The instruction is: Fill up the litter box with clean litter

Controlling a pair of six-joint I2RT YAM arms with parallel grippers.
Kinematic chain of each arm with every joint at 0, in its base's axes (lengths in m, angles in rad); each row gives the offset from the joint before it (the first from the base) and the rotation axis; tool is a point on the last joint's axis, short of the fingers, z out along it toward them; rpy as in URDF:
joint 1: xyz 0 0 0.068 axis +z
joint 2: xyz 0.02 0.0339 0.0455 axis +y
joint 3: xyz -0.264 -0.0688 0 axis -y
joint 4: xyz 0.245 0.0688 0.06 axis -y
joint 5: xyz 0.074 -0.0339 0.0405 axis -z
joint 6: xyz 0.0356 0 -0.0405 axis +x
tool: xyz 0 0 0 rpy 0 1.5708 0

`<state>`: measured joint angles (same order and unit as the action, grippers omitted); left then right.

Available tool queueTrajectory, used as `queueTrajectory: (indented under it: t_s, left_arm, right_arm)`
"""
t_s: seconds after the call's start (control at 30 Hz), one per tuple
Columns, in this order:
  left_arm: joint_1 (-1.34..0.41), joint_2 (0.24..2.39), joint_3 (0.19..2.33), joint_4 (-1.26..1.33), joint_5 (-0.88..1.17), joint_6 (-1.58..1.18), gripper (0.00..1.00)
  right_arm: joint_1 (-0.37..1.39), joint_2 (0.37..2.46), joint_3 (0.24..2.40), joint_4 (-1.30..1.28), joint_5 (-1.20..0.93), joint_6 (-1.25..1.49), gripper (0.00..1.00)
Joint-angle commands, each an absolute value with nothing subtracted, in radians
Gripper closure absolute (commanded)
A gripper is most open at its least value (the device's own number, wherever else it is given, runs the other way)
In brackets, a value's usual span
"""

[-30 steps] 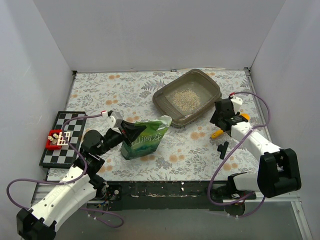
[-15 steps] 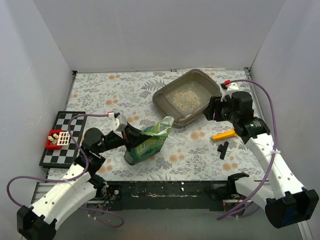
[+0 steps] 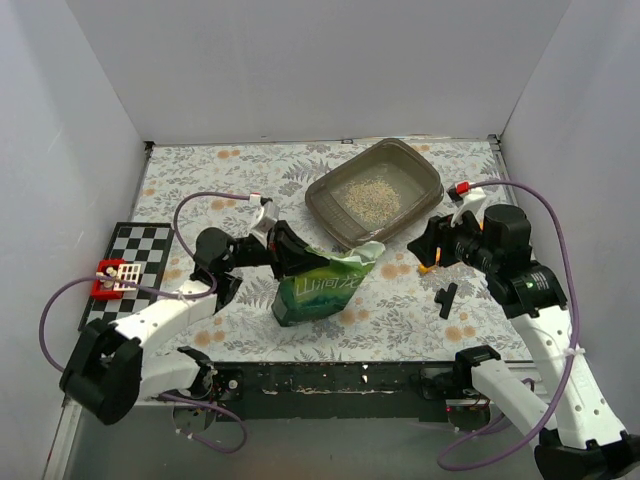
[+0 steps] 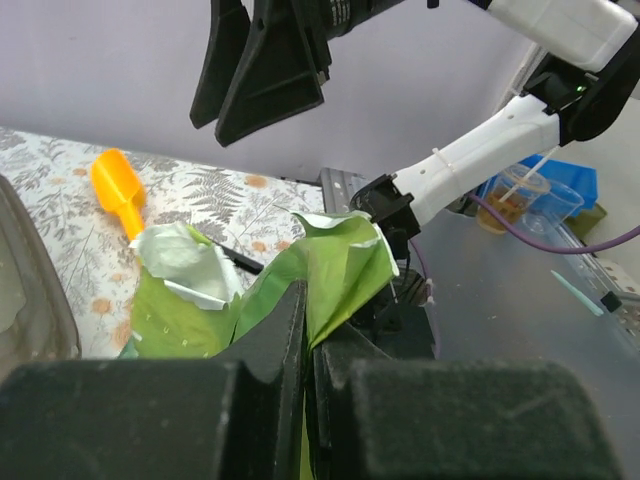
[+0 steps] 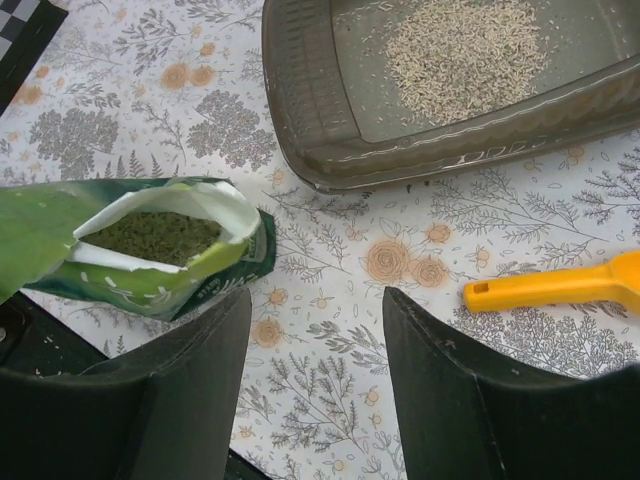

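The grey-brown litter box [image 3: 326,205] stands at the back right with a thin heap of pale clean litter [image 3: 372,190] in it. Both show in the right wrist view: box [image 5: 300,90], litter [image 5: 465,45]. My left gripper [image 3: 298,262] is shut on the edge of a green bag [image 3: 320,290], which leans with its open mouth toward the box. In the left wrist view my left gripper [image 4: 308,300] pinches the bag's green foil [image 4: 345,255]. My right gripper [image 3: 425,245] is open and empty, hovering to the right of the bag [image 5: 150,250]; in its wrist view my right gripper [image 5: 317,300] is over bare cloth.
A yellow-orange scoop [image 3: 432,265] lies right of the bag, also in the right wrist view [image 5: 560,285]. A small black piece [image 3: 446,298] lies near the front right. A chessboard [image 3: 125,260] with a red tray [image 3: 108,278] is at the left.
My left gripper has carried the bag right, toward the litter box, and tipped it over more. My right gripper has drawn back from the box's front edge, still open.
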<state>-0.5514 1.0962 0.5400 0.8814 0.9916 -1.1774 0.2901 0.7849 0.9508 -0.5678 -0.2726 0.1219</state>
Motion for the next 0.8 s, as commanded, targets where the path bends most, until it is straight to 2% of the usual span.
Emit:
queueTrajectory:
  t_s: [0.0, 0.17, 0.23, 0.33, 0.4, 0.57, 0.77]
  left_arm:
    - [-0.554, 1.198, 0.699, 1.317, 1.095, -1.400, 1.00]
    - [-0.554, 1.238, 0.784, 1.231, 1.173, -1.398, 1.00]
    - [-0.554, 1.203, 0.773, 1.079, 1.163, -1.289, 1.00]
    - [-0.552, 1.115, 0.744, 0.730, 1.054, -1.033, 1.00]
    - [-0.551, 1.071, 0.710, 0.596, 0.970, -0.947, 1.00]
    - [-0.545, 0.993, 0.626, 0.451, 0.795, -0.853, 1.00]
    - [-0.538, 0.924, 0.568, 0.419, 0.776, -0.836, 1.00]
  right_arm:
    - [0.288, 0.732, 0.982, -0.613, -0.294, 0.106, 0.38]
    - [0.288, 0.701, 0.974, -0.634, -0.330, 0.091, 0.38]
    - [0.288, 0.677, 0.953, -0.624, -0.351, 0.087, 0.38]
    - [0.288, 0.618, 0.898, -0.579, -0.414, 0.080, 0.36]
    - [0.288, 0.583, 0.859, -0.546, -0.486, 0.075, 0.35]
    - [0.288, 0.520, 0.744, -0.448, -0.603, 0.054, 0.32]
    - [0.288, 0.437, 0.571, -0.233, -0.653, 0.054, 0.27]
